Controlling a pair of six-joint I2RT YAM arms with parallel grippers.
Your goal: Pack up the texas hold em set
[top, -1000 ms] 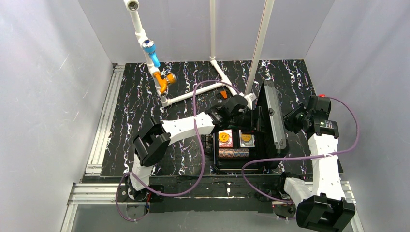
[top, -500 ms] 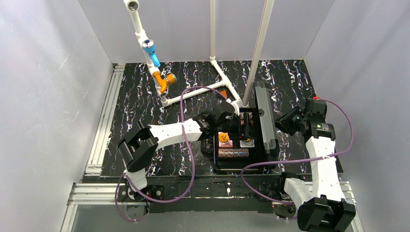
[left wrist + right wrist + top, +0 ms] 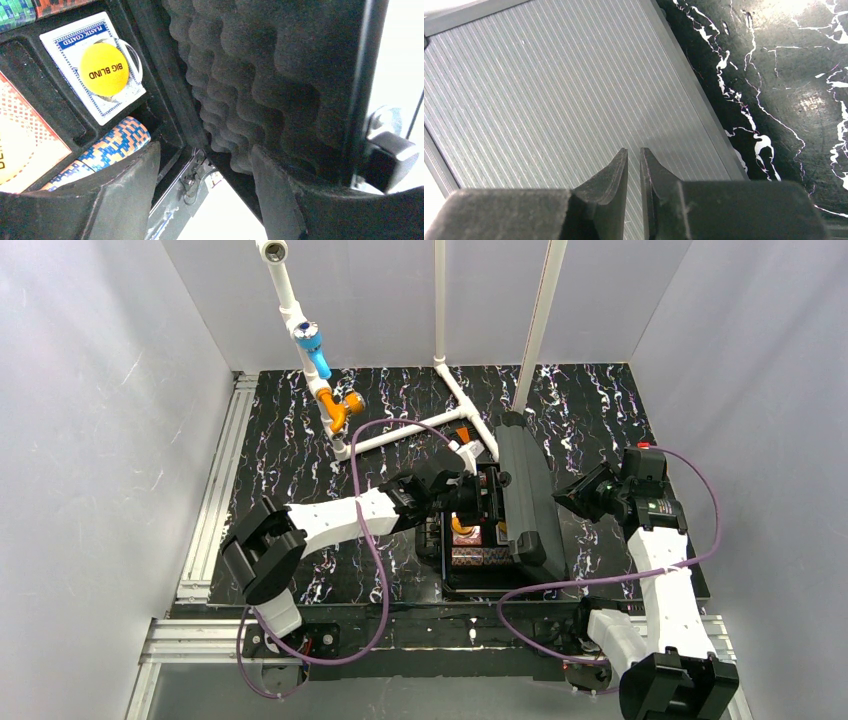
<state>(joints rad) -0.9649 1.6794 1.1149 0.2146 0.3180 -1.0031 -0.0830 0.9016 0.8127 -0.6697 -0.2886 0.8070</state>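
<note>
Poker case (image 3: 470,575) sits by the near edge of the table (image 3: 300,440), a bit right of the middle, between the two arms. The lid (image 3: 525,490) is hinged on the case's right side. It leans left over the tray, partly down and not closed.

Left gripper (image 3: 482,502) reaches in from the left and sits well above the tray, under the leaning lid. Wrist view: left gripper (image 3: 205,147) has its jaws wide apart with nothing held. The tray's edge and the hinge corner show in the gap beyond the tips. The egg-crate foam lining (image 3: 260,75) of the lid hangs right above and ahead of the right-hand finger; can't tell if it touches. On the tray side are a card deck (image 3: 65,40) with a yellow "BIG BLIND" button (image 3: 104,69) on top, and a row of orange-and-blue chips (image 3: 117,142) just past the left-hand finger.

Right gripper (image 3: 565,495) is on the outer, right side of the lid. Wrist view: right gripper (image 3: 633,150) has its jaws almost together, only a thin slit, nothing between them. The tips point at the ribbed metal outer face (image 3: 549,100) of the lid, very close; contact can't be confirmed. Marbled black tabletop shows right of the lid's edge.
</note>
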